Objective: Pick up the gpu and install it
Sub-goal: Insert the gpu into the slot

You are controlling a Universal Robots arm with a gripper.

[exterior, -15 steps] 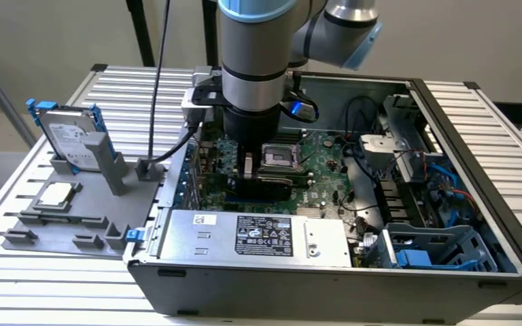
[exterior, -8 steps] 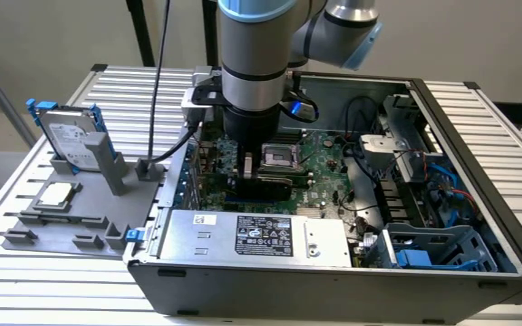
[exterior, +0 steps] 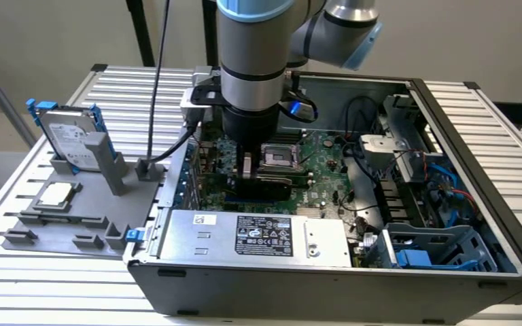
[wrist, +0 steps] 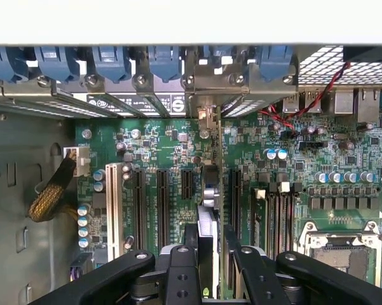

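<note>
arm: grey Universal Robots arm reaches down into open grey metal computer case (exterior: 478,136) | gripper: black two-finger gripper (wrist: 206,244) clenched on the thin flat gpu card (wrist: 207,222), held edge-on | gpu location: upright over green motherboard (wrist: 171,152), among the black expansion slots (wrist: 162,200) | elsewhere: silver hard drive with blue frame (exterior: 68,136) stands in grey holder outside the case

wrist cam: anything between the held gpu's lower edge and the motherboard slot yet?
In the wrist view the gripper is shut on the thin, edge-on gpu, standing over the green motherboard among the black expansion slots. Whether it is seated cannot be told.
</note>
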